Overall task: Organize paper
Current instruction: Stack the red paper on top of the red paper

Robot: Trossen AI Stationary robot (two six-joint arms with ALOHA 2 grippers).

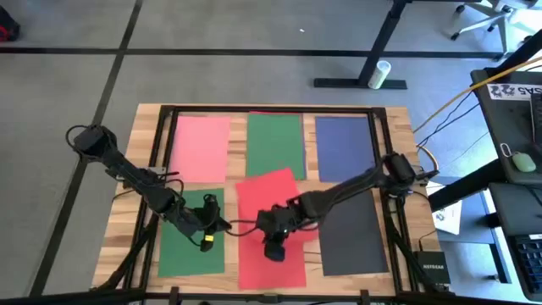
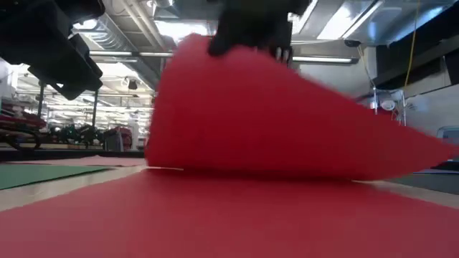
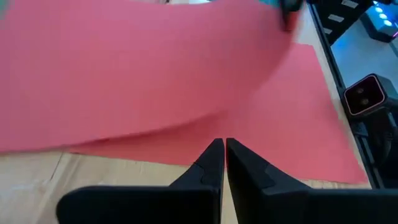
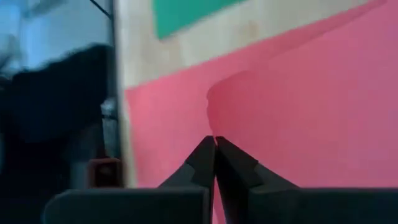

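Pink point(image 1: 201, 148), green point(image 1: 275, 144) and navy point(image 1: 345, 146) sheets lie flat in the table's far row. Another green sheet point(image 1: 182, 250) lies near left, and a dark grey one point(image 1: 354, 237) near right. A red sheet point(image 1: 273, 267) lies flat at the near centre. A second red sheet point(image 1: 267, 191) sits askew over it, with my right gripper point(image 1: 275, 233) shut on it. My left gripper point(image 1: 218, 227) is shut just left of the red sheets, its tips point(image 3: 224, 144) at the lower red sheet's edge. I cannot tell whether it touches the sheet. My right gripper pinches the upper red sheet between its two fingers at an edge point(image 4: 214, 134) on its near side, a single layer. That edge point(image 2: 215, 50) is raised off the table and the sheet bows. Its lower part point(image 2: 287, 172) rests on the flat red sheet.
A dark frame point(image 1: 161, 135) runs round the table top, with cables along the sides. A small black box point(image 1: 430, 267) sits at the near right corner. Beyond the right edge stands a desk with a mouse point(image 1: 525, 161).
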